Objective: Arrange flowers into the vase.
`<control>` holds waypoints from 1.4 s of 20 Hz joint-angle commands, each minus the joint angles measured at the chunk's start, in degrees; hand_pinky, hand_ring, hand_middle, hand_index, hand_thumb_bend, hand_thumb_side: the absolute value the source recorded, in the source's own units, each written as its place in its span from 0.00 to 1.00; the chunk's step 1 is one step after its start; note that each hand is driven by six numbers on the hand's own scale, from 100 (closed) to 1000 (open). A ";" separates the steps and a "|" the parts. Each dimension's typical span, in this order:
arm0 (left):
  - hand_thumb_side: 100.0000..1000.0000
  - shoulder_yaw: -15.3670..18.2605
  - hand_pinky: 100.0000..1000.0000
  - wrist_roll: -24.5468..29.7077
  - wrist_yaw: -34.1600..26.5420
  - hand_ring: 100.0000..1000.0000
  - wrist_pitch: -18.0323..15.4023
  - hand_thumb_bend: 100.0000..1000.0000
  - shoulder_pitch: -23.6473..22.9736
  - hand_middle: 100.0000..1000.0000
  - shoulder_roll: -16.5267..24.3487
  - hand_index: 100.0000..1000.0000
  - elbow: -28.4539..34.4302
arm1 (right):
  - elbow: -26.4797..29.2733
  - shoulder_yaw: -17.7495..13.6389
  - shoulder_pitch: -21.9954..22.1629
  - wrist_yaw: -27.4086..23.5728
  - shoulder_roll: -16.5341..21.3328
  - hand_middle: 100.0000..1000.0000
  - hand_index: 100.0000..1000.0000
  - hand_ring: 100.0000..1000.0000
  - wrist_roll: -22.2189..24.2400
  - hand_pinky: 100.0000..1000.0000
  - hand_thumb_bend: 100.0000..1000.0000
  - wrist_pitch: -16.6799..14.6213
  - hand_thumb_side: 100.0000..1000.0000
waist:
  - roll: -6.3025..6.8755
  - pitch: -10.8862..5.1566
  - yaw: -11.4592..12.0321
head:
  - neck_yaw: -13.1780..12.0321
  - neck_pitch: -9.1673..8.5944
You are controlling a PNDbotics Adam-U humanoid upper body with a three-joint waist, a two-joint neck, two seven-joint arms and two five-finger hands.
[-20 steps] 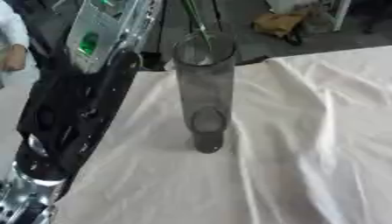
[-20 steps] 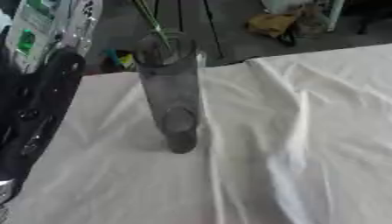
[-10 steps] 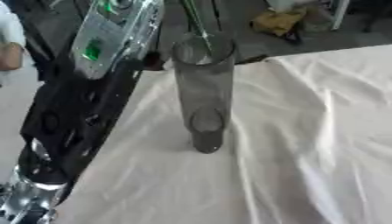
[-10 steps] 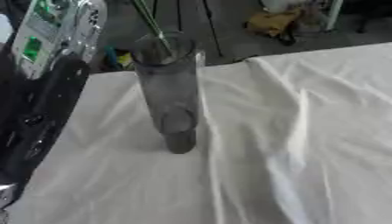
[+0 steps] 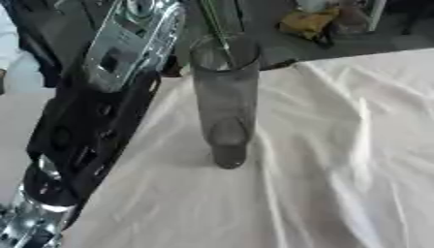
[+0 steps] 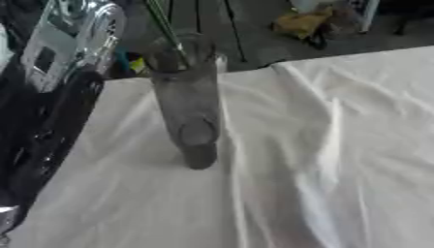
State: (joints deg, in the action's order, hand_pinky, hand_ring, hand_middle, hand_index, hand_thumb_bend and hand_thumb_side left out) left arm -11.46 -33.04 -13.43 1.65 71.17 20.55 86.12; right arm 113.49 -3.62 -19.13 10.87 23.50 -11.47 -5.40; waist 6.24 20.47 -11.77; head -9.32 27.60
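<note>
The vase (image 5: 225,99), a tall smoky glass cylinder, stands upright on the white tablecloth (image 5: 339,160), with a thin green flower stem (image 5: 219,29) rising from its mouth and leaving the frame above, so no blossom shows. Compared with a second ago the vase sits just as it did; what has moved is the left arm (image 5: 93,121), left of the vase, which has come down slightly, probably lowering the stem, though that is a guess. That suggests the stem is still on its way in. The left hand itself shows in neither view, nor does the right, so I cannot tell their state. The right eye view shows the cloth's far edge behind the vase more plainly, and yellow clutter (image 6: 305,22) on the floor beyond.
</note>
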 commanded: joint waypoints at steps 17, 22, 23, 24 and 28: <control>1.00 0.54 0.00 0.96 9.51 0.03 2.42 0.01 0.25 0.12 0.41 0.31 -6.66 | 1.10 -0.64 -0.47 -0.08 0.71 0.49 0.75 0.51 -0.06 0.63 0.00 -0.12 1.00 | 0.38 -0.12 0.32 | 0.00 -0.76; 1.00 0.69 0.00 1.20 10.75 0.10 3.90 0.00 -0.10 0.18 0.49 0.37 -7.95 | 1.10 -0.72 -0.38 -0.08 0.65 0.49 0.75 0.51 -0.09 0.63 0.00 -0.11 1.00 | 0.25 -0.24 0.34 | 0.10 -0.86; 1.00 0.68 0.00 1.39 11.01 0.12 4.40 0.00 -0.18 0.19 0.50 0.37 -8.25 | 1.10 -0.73 -0.36 -0.07 0.63 0.49 0.75 0.51 -0.09 0.63 0.00 -0.08 1.00 | 0.23 -0.27 0.35 | 0.12 -0.88; 1.00 0.66 0.00 1.59 11.35 0.12 4.81 0.00 -0.22 0.18 0.56 0.36 -8.45 | 1.10 -0.75 -0.33 -0.07 0.62 0.49 0.75 0.51 -0.09 0.63 0.00 -0.06 1.00 | 0.21 -0.29 0.36 | 0.14 -0.88; 1.00 0.49 0.00 2.00 15.19 0.13 6.04 0.00 -0.50 0.20 1.15 0.39 -8.95 | 1.10 -0.82 -0.22 -0.04 0.59 0.49 0.75 0.51 -0.09 0.63 0.00 0.01 1.00 | 0.20 -0.31 0.42 | 0.24 -0.82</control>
State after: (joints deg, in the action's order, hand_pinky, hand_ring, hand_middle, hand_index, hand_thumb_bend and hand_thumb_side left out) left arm -11.44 -31.13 0.43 7.20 69.79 20.54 76.77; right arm 113.49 -3.87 -19.10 10.87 23.47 -11.48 -5.39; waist 6.24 20.66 -11.37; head -9.20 27.36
